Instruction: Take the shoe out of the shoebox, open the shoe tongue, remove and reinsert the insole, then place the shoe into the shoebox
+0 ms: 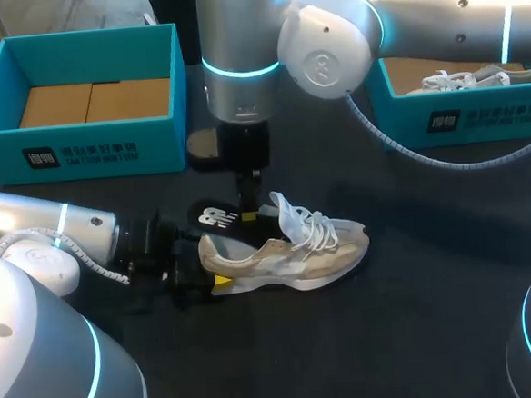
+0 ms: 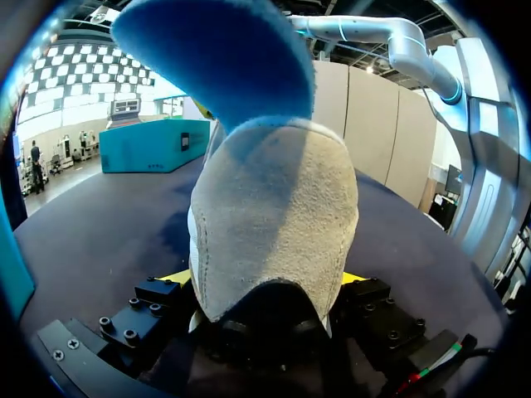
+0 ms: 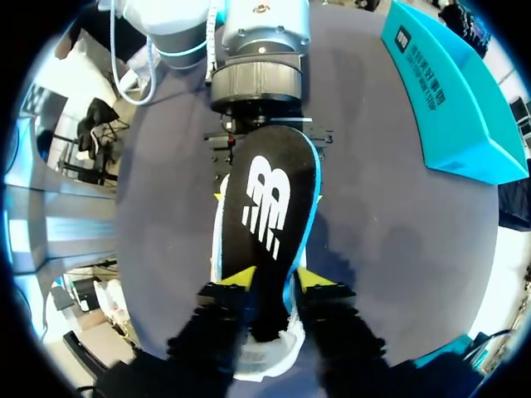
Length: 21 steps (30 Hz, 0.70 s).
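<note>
My right pincer point(image 3: 274, 280) is clamped on the insole point(image 3: 270, 199), one yellow tip on each long edge. The black printed face is towards the camera, and most of its length runs out ahead of the fingers. The shoe point(image 3: 217, 242) sits just under the insole, showing in the right wrist view only as a pale rim to either side and a bit of lace beneath the pincer.

Ahead, past the insole's far end, my left pincer point(image 2: 265, 286) is clamped on the heel from both sides, with the shoe standing on the worktop point(image 1: 419, 316).

I judge this to be the insole step, though I cannot tell whether it is being removed or reinserted. To do it well, I would hold the heel firmly and line the insole up with the shoe's length. I would then lead its toe end in under the tongue at a low angle and let go only once the edges lie flat inside.

- **Partly hidden by the insole:** the shoe's mouth, though the head view shows that the tongue is folded back.
- **Left wrist view:** the heel fills what lies ahead of that pincer, so the toe is out of sight.
- **Shoebox:** the empty shoebox point(image 1: 80, 148) stands well beyond both pincers.
</note>
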Available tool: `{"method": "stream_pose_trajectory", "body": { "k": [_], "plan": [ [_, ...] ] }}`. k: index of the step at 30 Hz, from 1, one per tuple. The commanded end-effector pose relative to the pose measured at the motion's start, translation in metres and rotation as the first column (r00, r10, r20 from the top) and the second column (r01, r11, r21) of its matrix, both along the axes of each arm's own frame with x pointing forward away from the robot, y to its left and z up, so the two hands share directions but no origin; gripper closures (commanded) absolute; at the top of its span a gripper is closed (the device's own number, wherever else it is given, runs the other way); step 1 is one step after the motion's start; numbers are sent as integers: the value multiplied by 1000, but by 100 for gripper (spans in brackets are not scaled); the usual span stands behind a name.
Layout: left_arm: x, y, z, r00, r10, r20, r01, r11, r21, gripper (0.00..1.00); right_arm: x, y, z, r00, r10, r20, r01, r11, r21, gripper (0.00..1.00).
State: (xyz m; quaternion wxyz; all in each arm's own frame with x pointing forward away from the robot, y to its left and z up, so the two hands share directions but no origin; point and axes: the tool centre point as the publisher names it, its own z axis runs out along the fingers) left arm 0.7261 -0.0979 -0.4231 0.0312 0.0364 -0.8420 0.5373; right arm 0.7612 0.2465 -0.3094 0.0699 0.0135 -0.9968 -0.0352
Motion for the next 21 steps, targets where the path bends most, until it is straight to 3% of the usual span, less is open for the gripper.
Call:
{"method": "stream_pose_trajectory", "body": {
  "k": [1, 8, 21],
  "plan": [
    [-1, 0, -3, 1000, 1, 1, -1, 1000, 3, 100, -4, -6, 17, 1000, -6, 14, 6, 1000, -4, 0],
    [-1, 0, -3, 1000, 1, 1, -1, 1000, 3, 100, -7, -15, 38, 999, -31, 14, 31, 999, -30, 0],
    [-1, 0, -3, 1000, 1, 1, -1, 1000, 3, 100, -15, -57, 72, 994, -94, 59, 95, 995, -8, 0]
  ]
}}
